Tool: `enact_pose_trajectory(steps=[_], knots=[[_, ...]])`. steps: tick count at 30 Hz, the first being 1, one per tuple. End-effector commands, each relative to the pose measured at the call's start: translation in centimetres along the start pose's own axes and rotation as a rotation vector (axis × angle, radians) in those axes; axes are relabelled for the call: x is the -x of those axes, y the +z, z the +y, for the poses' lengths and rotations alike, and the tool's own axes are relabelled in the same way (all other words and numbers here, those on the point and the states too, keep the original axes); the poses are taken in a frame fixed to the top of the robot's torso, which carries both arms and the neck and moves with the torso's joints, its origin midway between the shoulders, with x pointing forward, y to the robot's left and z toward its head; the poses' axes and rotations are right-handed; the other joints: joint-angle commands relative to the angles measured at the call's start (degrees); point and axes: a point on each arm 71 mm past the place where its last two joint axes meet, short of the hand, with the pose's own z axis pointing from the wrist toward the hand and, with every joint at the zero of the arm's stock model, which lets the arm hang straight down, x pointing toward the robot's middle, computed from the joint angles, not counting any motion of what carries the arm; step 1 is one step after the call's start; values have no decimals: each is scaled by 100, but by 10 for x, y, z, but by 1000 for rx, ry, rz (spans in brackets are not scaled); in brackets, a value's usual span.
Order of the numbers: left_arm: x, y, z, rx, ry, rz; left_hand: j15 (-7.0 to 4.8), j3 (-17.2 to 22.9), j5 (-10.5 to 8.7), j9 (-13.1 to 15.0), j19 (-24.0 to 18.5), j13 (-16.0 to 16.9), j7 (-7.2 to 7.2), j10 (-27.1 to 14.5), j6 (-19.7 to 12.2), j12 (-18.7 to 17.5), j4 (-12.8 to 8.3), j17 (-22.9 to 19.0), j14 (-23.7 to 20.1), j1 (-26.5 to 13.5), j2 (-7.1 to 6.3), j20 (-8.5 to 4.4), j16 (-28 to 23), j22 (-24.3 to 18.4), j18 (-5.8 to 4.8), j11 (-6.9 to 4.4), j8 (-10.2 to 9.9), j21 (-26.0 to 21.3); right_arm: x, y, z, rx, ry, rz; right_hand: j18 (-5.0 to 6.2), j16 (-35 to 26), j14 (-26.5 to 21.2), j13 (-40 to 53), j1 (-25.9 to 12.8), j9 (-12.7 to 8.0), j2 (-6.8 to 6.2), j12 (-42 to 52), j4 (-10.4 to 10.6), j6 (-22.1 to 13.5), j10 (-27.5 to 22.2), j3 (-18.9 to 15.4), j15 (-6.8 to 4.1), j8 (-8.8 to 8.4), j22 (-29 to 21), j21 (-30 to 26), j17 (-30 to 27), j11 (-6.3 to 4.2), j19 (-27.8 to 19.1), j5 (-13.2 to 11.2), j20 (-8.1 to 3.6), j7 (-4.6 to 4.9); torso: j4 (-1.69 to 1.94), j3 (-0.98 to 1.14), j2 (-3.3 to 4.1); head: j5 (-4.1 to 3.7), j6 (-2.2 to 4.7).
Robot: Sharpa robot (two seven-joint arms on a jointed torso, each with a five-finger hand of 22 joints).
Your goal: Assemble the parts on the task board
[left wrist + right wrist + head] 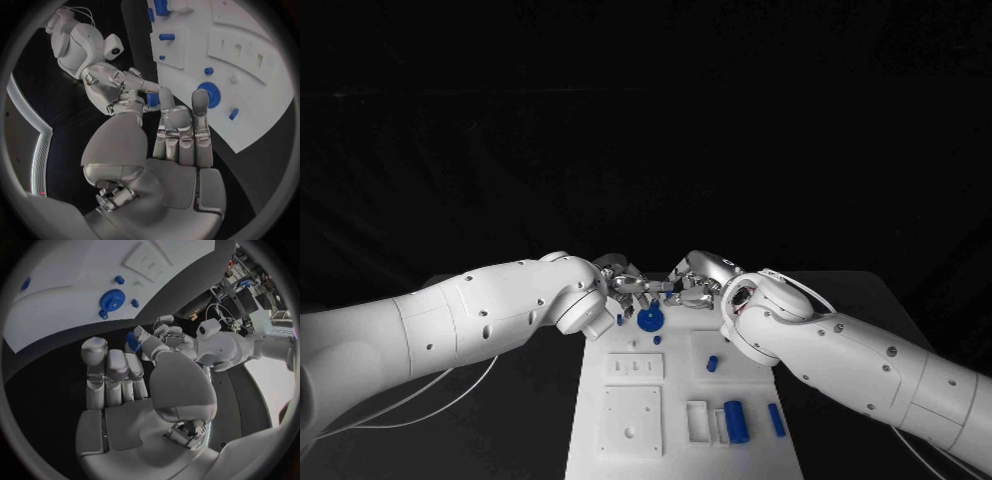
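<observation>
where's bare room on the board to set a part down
Bare board lies beside the near square plate. Crowded: the far edge, where left hand and right hand meet, and the near-right blue pieces.

black table (488,420), dark backdrop

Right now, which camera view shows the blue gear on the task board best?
The right wrist view: the blue gear lies unobstructed with its toothed rim plain. The left wrist view shows it partly behind the left hand fingers. In the head view it is small, near both hands.
</observation>
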Motion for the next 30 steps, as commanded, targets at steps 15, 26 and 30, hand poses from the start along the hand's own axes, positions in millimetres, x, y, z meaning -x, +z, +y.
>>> enact_pose_trajectory(steps=[15, 26, 30], knots=[[-11, 4, -6, -1, 24, 35, -6, -46, 116, -8, 43, -3, 6, 173, -16, -6, -90, -6, -42, 14, 143, 5, 10, 132, -27, 10, -22, -133, -4, 2, 4, -3, -28, 19, -26, -46, -7, 191, 2, 505, 78, -4, -6, 414, 18, 19, -47, 19, 456, 59, -3, -12, 325, 16, -22, -97, -3, 3, 3, -5, -13], [-12, 5, -6, 8, 23, 28, -7, -164, 175, -83, 87, 1, 6, 157, -52, -12, -387, -7, -50, 135, 441, 5, 13, 328, -34, 9, -25, -295, -6, 2, 6, -1, -33, 23, -26, -54, -7, 193, -1, 509, 77, -6, -1, 417, 21, 3, -48, 21, 456, 64, -8, -13, 326, 20, -23, -99, 1, 5, 0, -9, -12], [-14, 5, -6, 10, 26, 31, -13, -226, 518, -134, 110, 1, -9, 154, -62, -14, -546, -2, -49, 260, 620, 0, 24, 414, -41, 1, -25, -362, -6, 2, 7, 1, -34, 27, -26, -52, -6, 194, 0, 511, 76, -7, 0, 417, 23, -3, -49, 20, 455, 64, -6, -13, 326, 34, -23, -99, 0, 3, -1, -5, -14]])
